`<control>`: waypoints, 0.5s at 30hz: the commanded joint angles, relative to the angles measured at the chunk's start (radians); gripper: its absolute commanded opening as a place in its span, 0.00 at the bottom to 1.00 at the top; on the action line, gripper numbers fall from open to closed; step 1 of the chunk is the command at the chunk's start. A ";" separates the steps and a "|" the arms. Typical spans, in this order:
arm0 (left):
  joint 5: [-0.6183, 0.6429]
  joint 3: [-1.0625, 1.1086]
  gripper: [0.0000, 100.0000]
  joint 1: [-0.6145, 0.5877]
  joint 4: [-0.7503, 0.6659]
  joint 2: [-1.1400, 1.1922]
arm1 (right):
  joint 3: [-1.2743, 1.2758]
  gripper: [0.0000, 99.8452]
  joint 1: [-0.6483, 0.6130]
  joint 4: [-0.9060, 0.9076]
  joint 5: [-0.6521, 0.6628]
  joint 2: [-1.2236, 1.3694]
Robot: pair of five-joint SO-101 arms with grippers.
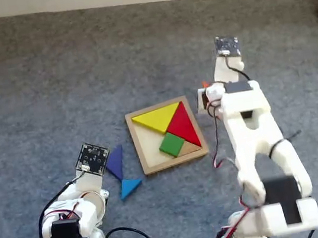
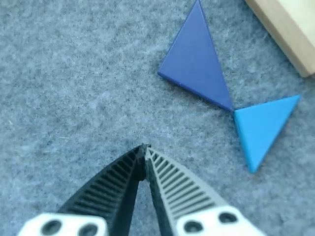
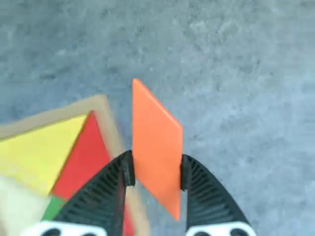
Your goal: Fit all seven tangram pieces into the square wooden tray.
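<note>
From the high view, the square wooden tray [image 1: 143, 160] sits mid-table, turned slightly off square. Inside it, the yellow triangle [image 1: 158, 119] has its long edge along the far side and its apex toward the centre. The red triangle [image 1: 184, 126] has its long edge along the right side and points left. The green square [image 1: 172, 144] stands on a corner at the near side. Left of the tray, the dark blue triangle [image 1: 116, 162] has its long axis running far to near. The light blue triangle [image 1: 129, 187] touches its near corner and points right. The left arm [image 1: 72, 219] is near-left, and the right arm [image 1: 258, 140] stretches up the right side.

In the left wrist view, the left gripper [image 2: 144, 153] hangs over bare carpet with its jaws pressed together. It is apart from the dark blue triangle [image 2: 197, 64] and the light blue triangle [image 2: 261, 128], which meet corner to corner beside the tray [image 2: 283, 34].

In the right wrist view, the right gripper [image 3: 156, 169] pinches the orange parallelogram [image 3: 156, 142] across its narrow width. The piece's long axis points away from the jaws, just off the tray's rim [image 3: 106, 110].
</note>
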 commanded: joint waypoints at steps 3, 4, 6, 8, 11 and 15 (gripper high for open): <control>-0.012 0.019 0.01 -0.008 0.005 -0.050 | 0.090 0.03 -0.186 0.004 0.000 -0.199; -0.012 0.019 0.01 -0.008 0.005 -0.050 | 0.101 0.03 -0.222 0.004 0.000 -0.208; -0.012 0.019 0.01 -0.008 0.005 -0.050 | 0.107 0.03 -0.288 0.004 0.000 -0.209; -0.012 0.019 0.01 -0.008 0.005 -0.050 | 0.116 0.03 -0.343 -0.012 0.000 -0.208; -0.012 0.019 0.01 -0.008 0.005 -0.050 | 0.143 0.03 -0.401 -0.061 0.002 -0.205; -0.012 0.019 0.01 -0.008 0.005 -0.050 | 0.199 0.03 -0.453 -0.171 0.002 -0.182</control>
